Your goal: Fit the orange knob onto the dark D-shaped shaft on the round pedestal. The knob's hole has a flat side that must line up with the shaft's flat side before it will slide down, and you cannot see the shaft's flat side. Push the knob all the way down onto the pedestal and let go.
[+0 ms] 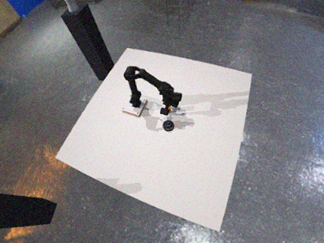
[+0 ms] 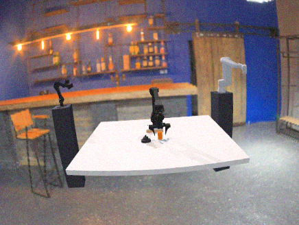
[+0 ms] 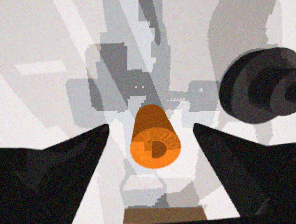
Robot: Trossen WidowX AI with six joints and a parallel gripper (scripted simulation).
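Observation:
The orange knob (image 1: 169, 109) (image 2: 160, 134) (image 3: 155, 147) stands upright on the table. Its top hole shows as a dark D in the wrist view, with the straight edge toward the left. My gripper (image 2: 160, 132) (image 3: 152, 127) is open and empty, pointing down over the knob, with one fingertip to each side of it and a gap on both sides. The dark round pedestal (image 1: 168, 126) (image 2: 146, 139) (image 3: 234, 100) stands beside the knob, at the right edge of the wrist view. The flat side of its shaft cannot be made out.
The arm's base plate (image 1: 135, 110) lies on the white table (image 1: 151, 162) (image 2: 158, 161) behind the knob; its brown edge (image 3: 165, 215) shows at the bottom of the wrist view. Shadows cross the table around the gripper. Black pillars (image 1: 87, 36) (image 2: 66, 137) stand off the table.

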